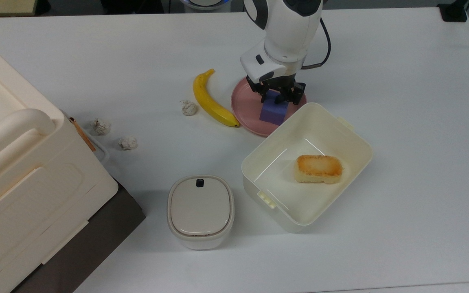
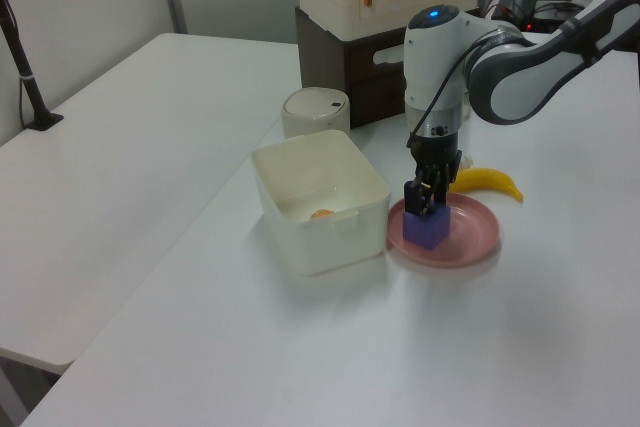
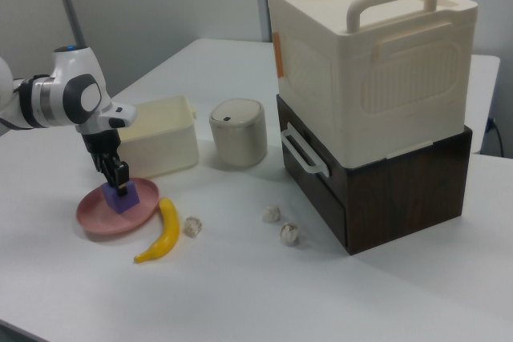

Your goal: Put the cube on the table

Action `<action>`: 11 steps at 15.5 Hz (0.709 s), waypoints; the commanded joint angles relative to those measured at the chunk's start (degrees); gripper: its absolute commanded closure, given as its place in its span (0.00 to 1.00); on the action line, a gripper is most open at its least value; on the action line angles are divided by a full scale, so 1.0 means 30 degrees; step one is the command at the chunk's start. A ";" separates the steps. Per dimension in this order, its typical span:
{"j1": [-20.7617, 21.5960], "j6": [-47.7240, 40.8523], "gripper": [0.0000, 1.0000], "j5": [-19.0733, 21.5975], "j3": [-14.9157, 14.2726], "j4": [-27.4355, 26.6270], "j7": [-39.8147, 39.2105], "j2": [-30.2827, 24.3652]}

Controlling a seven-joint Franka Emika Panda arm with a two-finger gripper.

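The small matte purple-blue cube sits on the round pink plate, which serves here as the landmark; the cube is on the part of the plate nearest the open cream plastic box. In the left view the cube rests on the plate's surface, toward the side facing the box. In the right view the cube is likewise on the plate.

The white robot arm's black gripper points down over the plate, with its jaws set narrowly at the cube's upper end, one on each side of it; whether they press on the cube or merely flank it cannot be told. The gripper in the left view stands upright over the cube, and in the right view the gripper is at the cube's top.

A yellow banana lies on the plain white table just beside the plate, its tip almost at the rim. A crumpled paper ball lies beyond the banana, away from the plate. The cream box adjoins the plate and holds a toasted yellow bread-like block. A small cream lidded container stands well apart from the plate, near the box.
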 commanded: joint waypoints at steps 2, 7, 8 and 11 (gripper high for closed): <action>-0.0088 -0.0562 0.68 -0.0304 0.0012 -0.0164 0.0520 -0.0536; -0.0117 -0.0533 0.92 -0.0245 0.0012 -0.0164 0.0549 -0.0653; -0.0146 -0.0562 0.99 -0.0216 0.0012 -0.0106 0.0549 -0.0682; -0.0439 -0.0708 1.00 -0.0216 0.0012 0.0099 0.0549 -0.0799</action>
